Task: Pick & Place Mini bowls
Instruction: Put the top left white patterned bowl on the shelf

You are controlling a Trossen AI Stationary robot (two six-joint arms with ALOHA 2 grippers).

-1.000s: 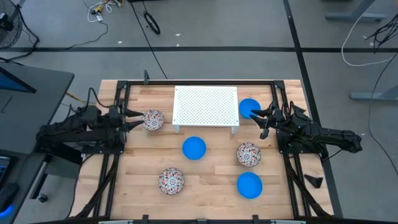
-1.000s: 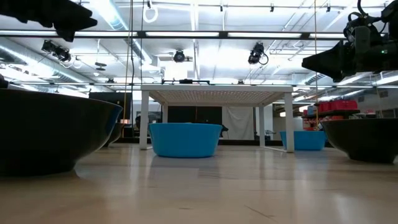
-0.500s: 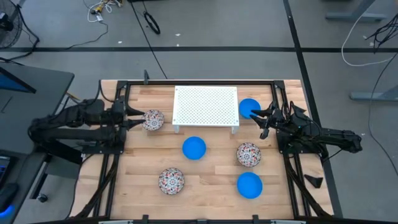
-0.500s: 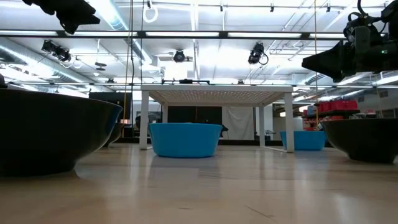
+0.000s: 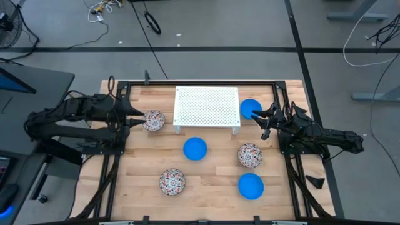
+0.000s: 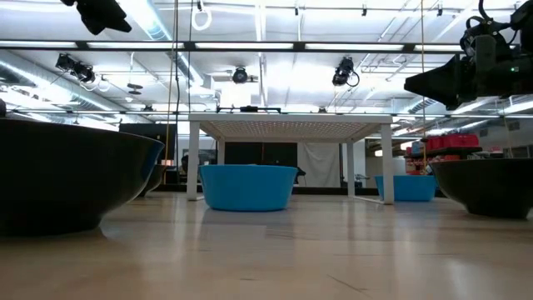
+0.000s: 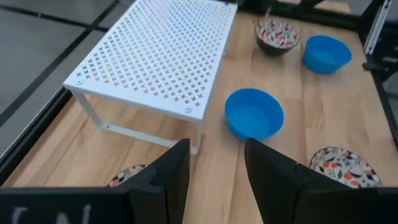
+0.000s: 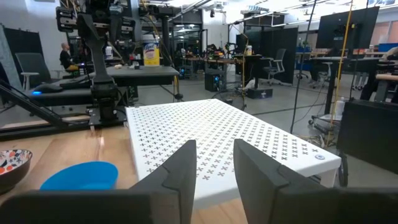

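While my left claw [image 5: 136, 116] hangs parted and empty high above the floral bowl [image 5: 154, 120], I don't risk nudging it under the rack [image 5: 207, 107].

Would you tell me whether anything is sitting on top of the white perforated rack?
Nothing shows on the rack top; every bowl visible sits on the table. The space under the rack is partly hidden.

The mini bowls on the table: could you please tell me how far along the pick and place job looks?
Nothing looks placed yet: the white rack carries no bowl, and all six mini bowls sit on the table. In hand: the open left claw hovers high above the floral bowl; the open right claw waits beside a blue bowl. All six remain.
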